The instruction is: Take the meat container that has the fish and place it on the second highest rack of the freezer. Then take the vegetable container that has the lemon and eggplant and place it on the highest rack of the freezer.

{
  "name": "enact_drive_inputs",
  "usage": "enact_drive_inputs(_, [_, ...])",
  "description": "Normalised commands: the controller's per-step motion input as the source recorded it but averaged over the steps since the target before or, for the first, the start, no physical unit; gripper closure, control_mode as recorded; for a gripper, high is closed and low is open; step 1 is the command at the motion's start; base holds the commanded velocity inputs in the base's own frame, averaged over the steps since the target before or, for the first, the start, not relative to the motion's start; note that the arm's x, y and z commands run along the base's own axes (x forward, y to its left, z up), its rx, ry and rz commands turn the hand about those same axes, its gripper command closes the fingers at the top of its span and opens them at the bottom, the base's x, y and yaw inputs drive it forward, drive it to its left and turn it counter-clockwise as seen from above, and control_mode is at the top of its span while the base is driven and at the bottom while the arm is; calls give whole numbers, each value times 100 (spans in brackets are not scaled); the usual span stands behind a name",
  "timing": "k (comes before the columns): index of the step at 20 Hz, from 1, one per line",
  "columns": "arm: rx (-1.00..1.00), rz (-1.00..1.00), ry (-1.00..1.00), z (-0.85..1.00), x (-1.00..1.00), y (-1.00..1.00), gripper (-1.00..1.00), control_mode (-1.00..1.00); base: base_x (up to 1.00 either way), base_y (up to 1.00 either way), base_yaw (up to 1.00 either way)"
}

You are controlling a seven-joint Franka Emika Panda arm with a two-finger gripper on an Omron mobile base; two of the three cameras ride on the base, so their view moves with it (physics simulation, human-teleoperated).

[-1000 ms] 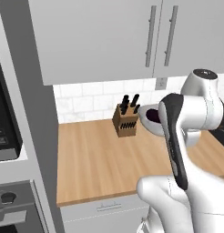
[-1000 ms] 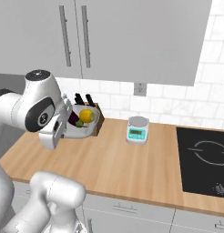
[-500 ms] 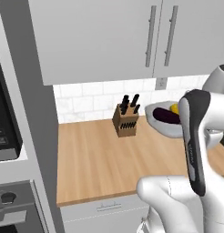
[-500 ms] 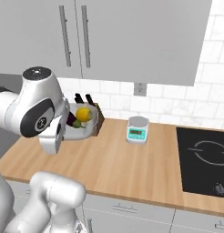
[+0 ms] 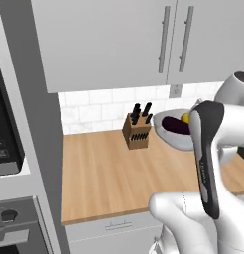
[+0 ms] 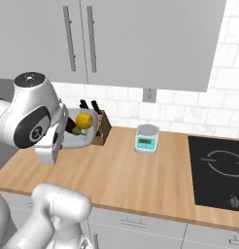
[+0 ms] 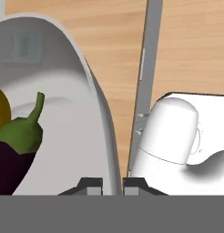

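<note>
Gripper (image 7: 111, 184) is pinched down tight on the rim of the vegetable container (image 7: 63, 91), one fingertip (image 7: 90, 185) on the inside of the wall and the other on the outside, so the jaws are basically closed with just that thin white edge between them. Inside the tub you can see the eggplant (image 7: 16, 154) with its green stem, and a bit of the lemon (image 7: 1, 113) tucked behind it at the far left of the hand view.

From the base cameras the container (image 6: 81, 130) is up in the air, held above the wooden counter (image 6: 141, 175), right beside the knife block (image 6: 99, 127). Yellow lemon (image 6: 83, 120) sits on top, dark eggplant (image 5: 174, 125) next to it. In the left base view the tub (image 5: 176, 133) shows just right of the knife block (image 5: 138, 130), partly hidden by the arm.

Kitchen scale (image 6: 146, 139) sits further along the counter, well apart from the tub, and the black cooktop (image 6: 216, 170) is past that. Grey cabinets (image 5: 134, 44) hang overhead
</note>
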Motion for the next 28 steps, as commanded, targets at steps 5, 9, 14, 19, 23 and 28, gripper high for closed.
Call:
enact_drive_inputs(5, [0, 0, 0, 0, 0, 3, 100, 100, -16, 1, 0])
enact_drive_inputs(9, [0, 0, 0, 0, 0, 0, 100, 100, -100, -39, 8])
enact_drive_inputs(14, [0, 0, 0, 0, 0, 0, 100, 100, -98, -9, 36])
enact_drive_inputs(19, [0, 0, 0, 0, 0, 0, 100, 100, -58, 0, 82])
enact_drive_inputs(23, [0, 0, 0, 0, 0, 0, 100, 100, -38, 0, 95])
enact_drive_inputs(28, [0, 0, 0, 0, 0, 0, 100, 100, -42, 5, 88])
